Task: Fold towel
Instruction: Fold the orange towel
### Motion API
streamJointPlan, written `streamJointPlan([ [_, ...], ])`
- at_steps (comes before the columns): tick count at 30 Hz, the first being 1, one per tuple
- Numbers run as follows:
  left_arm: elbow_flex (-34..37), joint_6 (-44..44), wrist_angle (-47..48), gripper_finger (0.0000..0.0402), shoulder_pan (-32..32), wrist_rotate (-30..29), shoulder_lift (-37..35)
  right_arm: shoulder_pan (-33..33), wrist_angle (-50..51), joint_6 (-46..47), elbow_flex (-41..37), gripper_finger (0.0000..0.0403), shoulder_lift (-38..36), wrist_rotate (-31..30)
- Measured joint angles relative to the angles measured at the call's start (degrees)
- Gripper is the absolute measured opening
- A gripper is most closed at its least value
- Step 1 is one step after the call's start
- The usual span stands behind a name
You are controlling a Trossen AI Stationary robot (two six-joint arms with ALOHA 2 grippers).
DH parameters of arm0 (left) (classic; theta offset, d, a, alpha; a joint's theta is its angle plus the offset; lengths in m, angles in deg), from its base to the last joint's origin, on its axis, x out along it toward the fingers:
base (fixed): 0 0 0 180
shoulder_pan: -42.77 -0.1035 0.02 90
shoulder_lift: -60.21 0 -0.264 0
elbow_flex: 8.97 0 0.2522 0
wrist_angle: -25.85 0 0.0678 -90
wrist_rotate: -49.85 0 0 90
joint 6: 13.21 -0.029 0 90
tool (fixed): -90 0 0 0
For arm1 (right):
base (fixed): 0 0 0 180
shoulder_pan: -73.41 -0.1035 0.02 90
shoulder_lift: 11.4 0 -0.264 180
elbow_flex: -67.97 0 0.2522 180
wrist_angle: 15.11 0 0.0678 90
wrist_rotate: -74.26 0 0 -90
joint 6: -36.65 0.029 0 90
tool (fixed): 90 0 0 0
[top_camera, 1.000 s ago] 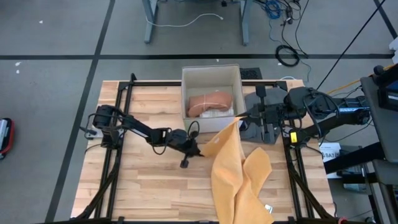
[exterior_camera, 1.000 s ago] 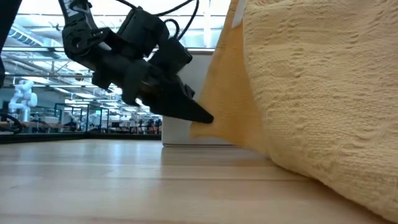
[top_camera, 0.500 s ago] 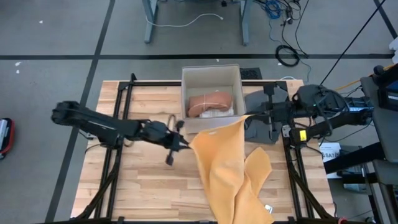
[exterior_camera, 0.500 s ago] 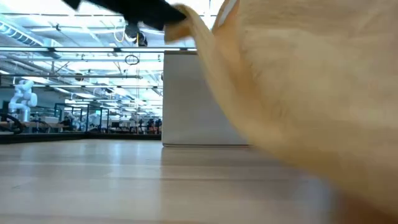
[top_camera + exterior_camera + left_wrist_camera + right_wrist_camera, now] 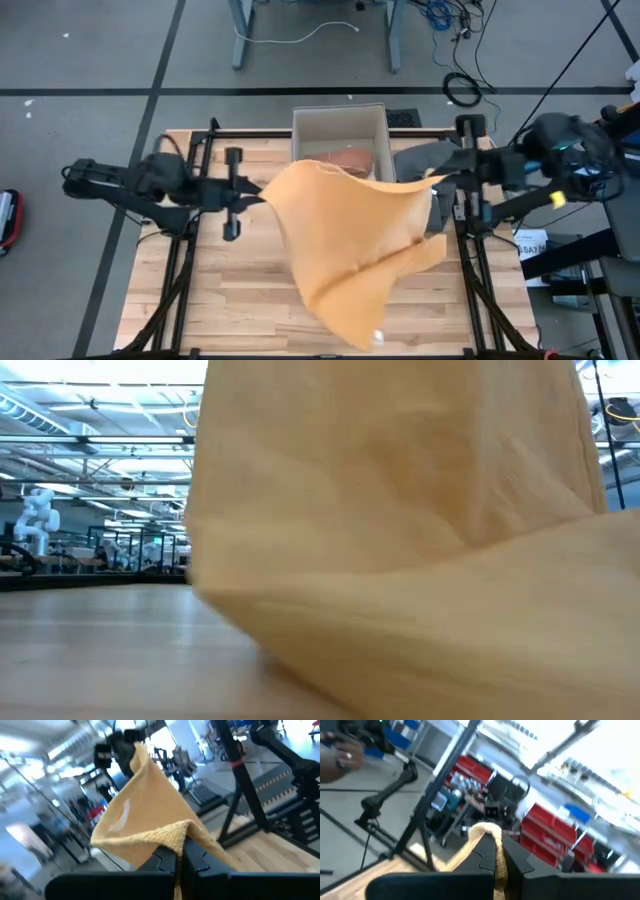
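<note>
A yellow-orange towel [image 5: 345,240] is held up over the middle of the table, spread between my two grippers. My left gripper [image 5: 262,196] is shut on its left upper corner and my right gripper [image 5: 437,180] is shut on its right upper corner. Both point level toward each other. The towel's lower end [image 5: 350,320] sags toward the table's near edge. In the low view the towel [image 5: 420,560] fills most of the picture, and I cannot tell whether it touches the table. My left gripper pinches the towel's upper corner [image 5: 186,826] between its two fingers, level, from the table's left. The cloth bunches at the fingers [image 5: 167,857] and runs away toward the other arm, hanging below. My right gripper pinches the opposite corner's edge [image 5: 487,831] between its two fingers, level, from the table's right. The cloth arches over the fingertips [image 5: 485,852] and drops beneath them.
A white bin [image 5: 340,122] stands at the far middle of the wooden table [image 5: 200,300], with a pinkish bundle [image 5: 352,157] inside, partly behind the towel. Black frame rails [image 5: 185,270] run along both sides. A person's hand [image 5: 335,755] shows in the room beyond.
My left gripper has risen high and drawn back toward the table's left edge with its corner. My right gripper has risen a little and drawn toward the right edge. The towel, before a narrow hanging strip, has spread out into a broad sheet between them, lifted higher.
</note>
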State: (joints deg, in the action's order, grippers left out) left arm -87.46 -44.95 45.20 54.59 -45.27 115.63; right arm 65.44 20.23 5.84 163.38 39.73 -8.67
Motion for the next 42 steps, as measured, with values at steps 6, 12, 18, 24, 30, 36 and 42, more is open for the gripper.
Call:
streamJointPlan([
  [6,-5.5,-6.8,0.4,0.0001,1.6,-6.4,-0.4,0.0,1.3,-2.5,6.2,0.0000,0.0,0.8],
  [12,-9.5,-14.1,0.4,0.0000,1.7,-19.5,-0.2,0.0,5.9,-5.9,12.2,0.0000,0.9,-2.3],
  [18,-13.3,-18.2,0.3,0.0000,0.6,-22.9,-0.2,0.0,11.5,-9.2,19.7,0.0000,3.2,-5.6],
  [24,-16.6,-20.4,-0.1,0.0000,-1.7,-23.4,0.2,0.1,16.4,-12.0,28.0,0.0000,5.7,-9.1],
  [30,-20.9,-23.3,-0.2,0.0000,-2.1,-23.2,1.3,0.1,20.7,-13.0,35.8,0.0000,9.0,-9.1],
  [36,-25.3,-24.3,-0.4,0.0000,-0.6,-23.2,3.4,0.1,21.2,-13.3,38.2,0.0000,10.3,-8.6],
  [42,-25.6,-22.1,1.1,0.0000,2.6,-20.2,3.5,0.1,26.5,-9.3,38.3,0.0000,10.7,-3.9],
])
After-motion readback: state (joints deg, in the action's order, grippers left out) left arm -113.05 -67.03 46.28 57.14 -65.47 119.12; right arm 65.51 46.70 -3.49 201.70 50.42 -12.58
